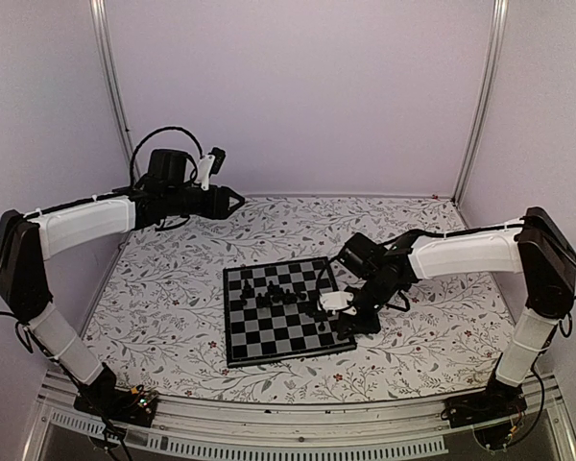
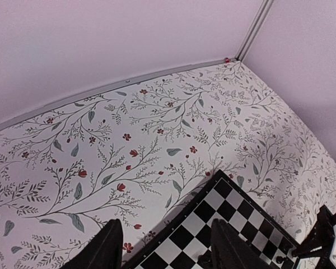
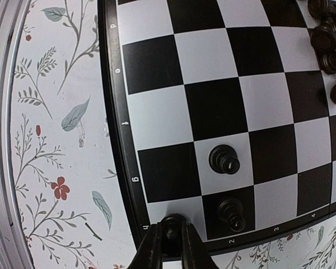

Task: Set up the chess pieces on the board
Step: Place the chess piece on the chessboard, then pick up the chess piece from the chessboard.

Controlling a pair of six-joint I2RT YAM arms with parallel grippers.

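We see the right gripper point(image 3: 169, 238) pinched on what seems a chess piece point(image 3: 171, 219) at the board point(image 3: 157, 61) corner; the left gripper point(image 2: 168, 252) hangs with its jaws wide.

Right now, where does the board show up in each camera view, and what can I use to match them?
Top external: the board lies at centre, slightly low in the picture.
Left wrist: one corner of the board pokes in at the bottom right.
Right wrist: the board fills most of the frame, with its black border running down the left.
Shared landmark: the floral table cover beside the board's edge.
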